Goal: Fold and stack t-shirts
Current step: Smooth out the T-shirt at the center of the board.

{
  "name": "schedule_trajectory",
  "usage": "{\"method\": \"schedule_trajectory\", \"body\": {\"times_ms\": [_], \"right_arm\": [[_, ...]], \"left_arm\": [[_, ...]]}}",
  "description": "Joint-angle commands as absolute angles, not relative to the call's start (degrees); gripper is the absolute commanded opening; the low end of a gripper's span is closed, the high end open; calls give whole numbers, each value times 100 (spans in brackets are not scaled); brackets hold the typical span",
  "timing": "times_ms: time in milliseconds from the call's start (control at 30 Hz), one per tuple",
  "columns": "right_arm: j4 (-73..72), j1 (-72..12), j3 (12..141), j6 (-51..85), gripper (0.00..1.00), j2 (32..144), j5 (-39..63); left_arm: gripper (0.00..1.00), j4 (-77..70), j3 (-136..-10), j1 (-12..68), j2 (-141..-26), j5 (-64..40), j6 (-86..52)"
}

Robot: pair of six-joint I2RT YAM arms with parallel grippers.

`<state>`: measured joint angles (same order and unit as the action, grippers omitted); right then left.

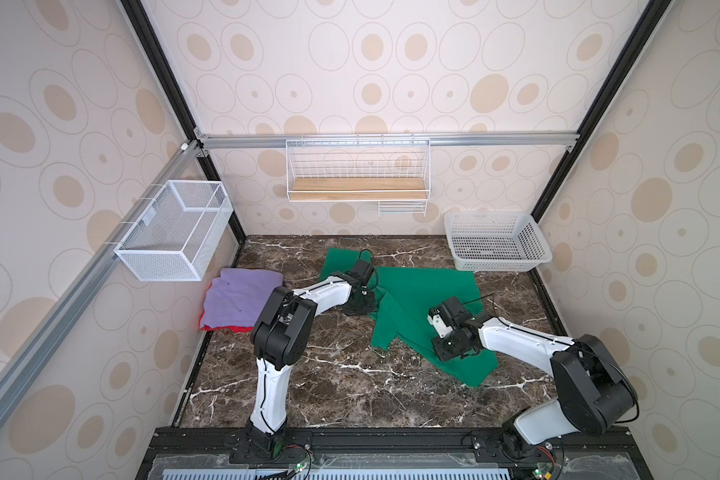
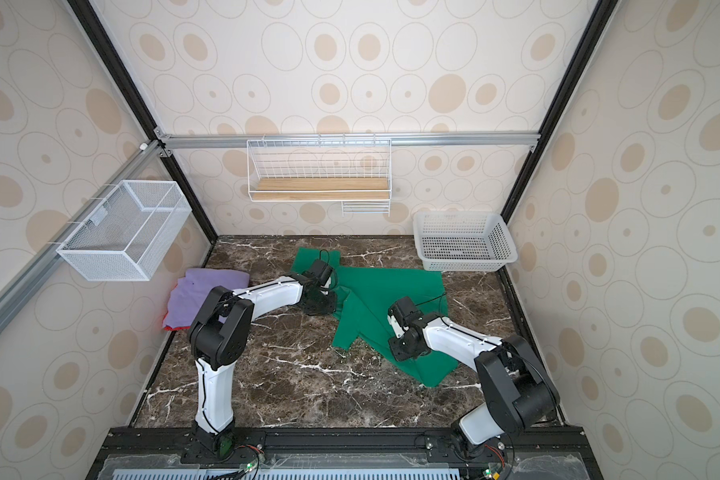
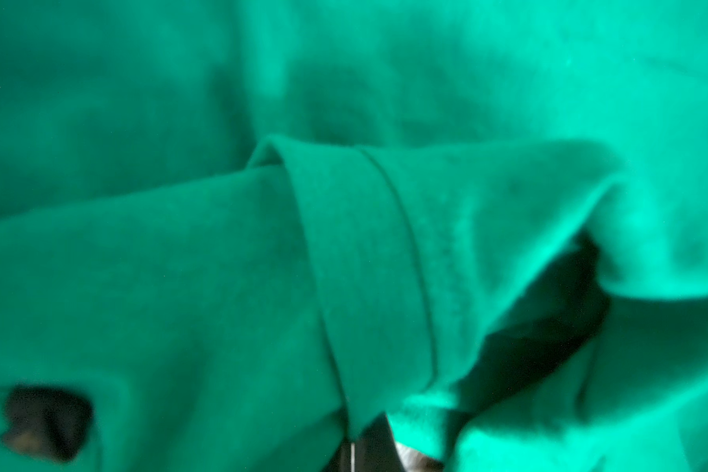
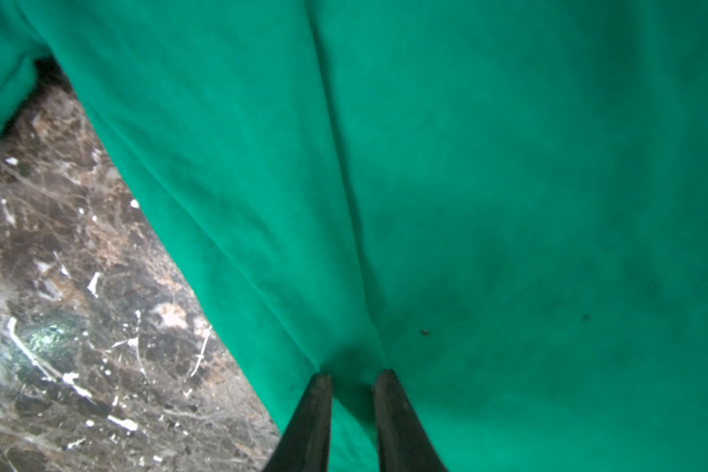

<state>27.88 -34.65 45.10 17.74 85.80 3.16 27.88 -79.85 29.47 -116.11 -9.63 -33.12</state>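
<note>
Cloth fills my left wrist feed: the green t-shirt (image 3: 221, 265) lies bunched right against the lens, a stitched hem (image 3: 368, 265) running across it. In both top views the shirt sprawls unfolded over the middle and right of the marble desk (image 1: 350, 395). The left pincer (image 1: 359, 306) sits down on its left edge, pressed together; I cannot tell whether a fold is caught in it. My right pincer (image 4: 352, 378) is pinching a ridge of green cloth, creases running out from its fingertips (image 4: 321, 384). At the desk's left edge the lavender t-shirt (image 1: 242, 301) lies on the red t-shirt (image 1: 233, 329), well apart from the white basket (image 1: 495, 241) in the far right corner.
</note>
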Motion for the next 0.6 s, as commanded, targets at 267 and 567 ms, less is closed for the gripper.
{"method": "schedule_trajectory", "body": {"times_ms": [267,567], "right_arm": [[2862,-3502,4641,1729,24,8757,387],[2933,-3548,4710,1715,24,8874,441]], "left_arm": [[0,4393,-7577,2964,-8809,-745,-3029],[0,4822,-7043,2963,-9005,-898,-2980]]}}
